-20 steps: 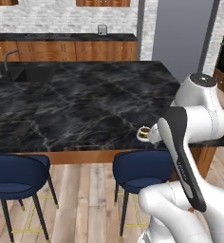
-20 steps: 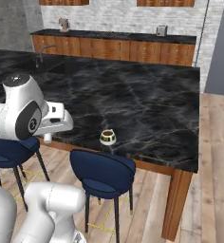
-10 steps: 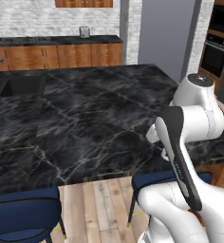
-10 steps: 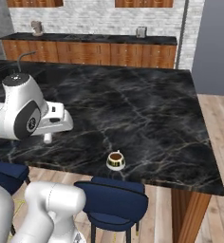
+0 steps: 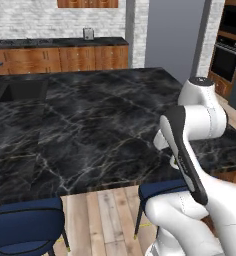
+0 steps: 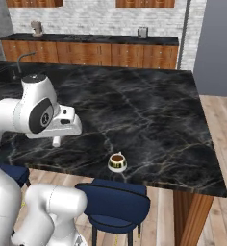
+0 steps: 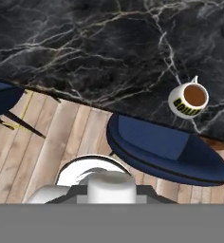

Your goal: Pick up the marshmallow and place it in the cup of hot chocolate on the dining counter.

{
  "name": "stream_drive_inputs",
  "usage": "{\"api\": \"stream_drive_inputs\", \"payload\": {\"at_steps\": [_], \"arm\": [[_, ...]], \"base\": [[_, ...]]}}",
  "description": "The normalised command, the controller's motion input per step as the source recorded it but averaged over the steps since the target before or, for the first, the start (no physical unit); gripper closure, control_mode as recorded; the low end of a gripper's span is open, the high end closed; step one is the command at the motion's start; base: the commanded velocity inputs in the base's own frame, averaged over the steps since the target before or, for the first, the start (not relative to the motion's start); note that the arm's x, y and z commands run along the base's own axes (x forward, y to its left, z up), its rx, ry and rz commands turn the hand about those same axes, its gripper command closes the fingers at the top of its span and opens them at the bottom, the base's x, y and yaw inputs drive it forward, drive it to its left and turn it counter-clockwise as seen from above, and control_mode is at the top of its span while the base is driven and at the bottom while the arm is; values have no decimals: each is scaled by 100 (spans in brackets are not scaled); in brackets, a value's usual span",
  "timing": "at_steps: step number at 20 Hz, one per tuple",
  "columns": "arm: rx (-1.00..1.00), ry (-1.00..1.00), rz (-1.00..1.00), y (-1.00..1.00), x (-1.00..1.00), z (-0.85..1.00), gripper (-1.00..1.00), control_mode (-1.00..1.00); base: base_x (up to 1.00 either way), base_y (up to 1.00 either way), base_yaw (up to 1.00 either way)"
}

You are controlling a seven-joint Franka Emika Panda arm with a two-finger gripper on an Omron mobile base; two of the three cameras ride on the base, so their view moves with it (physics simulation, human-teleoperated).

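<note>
cup of hot chocolate (image 6: 117, 162) near the front edge of the black marble tabletop (image 6: 149, 115), above a blue stool (image 7: 166, 149), marshmallow (image 7: 111, 186) clamped in the pincer over the wooden floor (image 7: 42, 147)

Left base view looks forward over the dining counter (image 5: 90, 135) from behind the arm. Right base view faces that same marble from the other side. Hand view peers down, close, at its near edge, seemingly tilted, with the stool (image 7: 166, 149) below.

glossy white arm (image 5: 200, 120), dark joints
</note>
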Motion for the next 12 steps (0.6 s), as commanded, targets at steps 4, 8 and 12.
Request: {"api": "stream_drive_inputs", "payload": {"at_steps": [4,8,12], "arm": [[5,22,6,-54,33,-19,100,-100],[4,21,8,-46,48,-20,100,-100],[3,2,4,-46,61,-41,100,-100]], "base": [[0,0,0],[0,0,0],[0,0,0]]}}
